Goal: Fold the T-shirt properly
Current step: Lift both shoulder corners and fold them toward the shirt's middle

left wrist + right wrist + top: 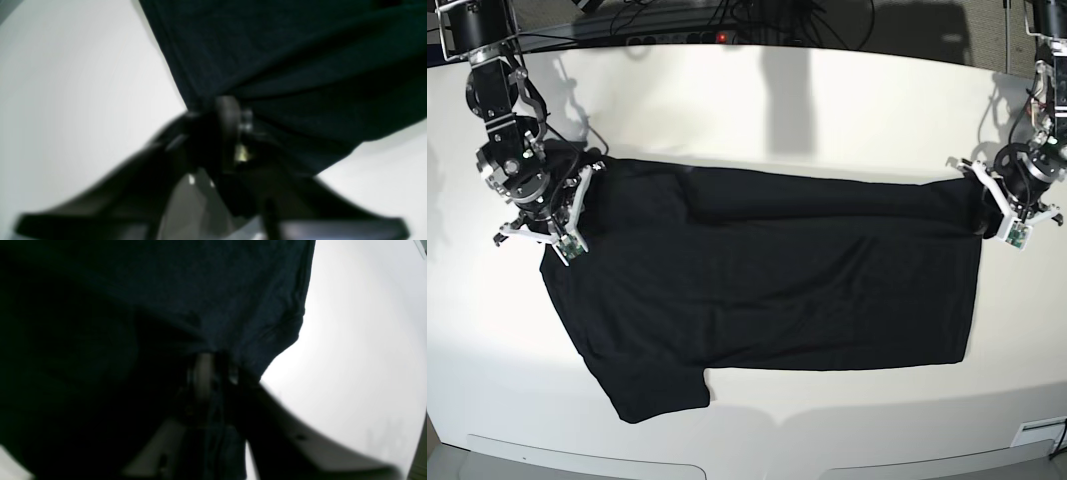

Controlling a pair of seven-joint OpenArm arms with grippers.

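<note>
- Where the black T-shirt (767,280) lies, it is spread flat across the middle of the white table (757,100), plain side up, with one short sleeve (652,385) sticking out toward the near edge on the left.
- A long fold runs from left to right along the shirt's far edge.
- On the scene's left, the right claw (567,215) sits at the shirt's far-left corner, touching the cloth.
- From the right wrist view, dark cloth (206,306) bunches right at the tips of that claw (215,368); it is pinched there, with the jaws nearly shut.
- On the scene's right, the left claw (999,205) sits at the shirt's far-right corner.
- From the left wrist view, cloth (283,60) gathers at the tips of this claw (233,123) too; the picture is blurred, but its jaws are nearly shut on the cloth.
</note>
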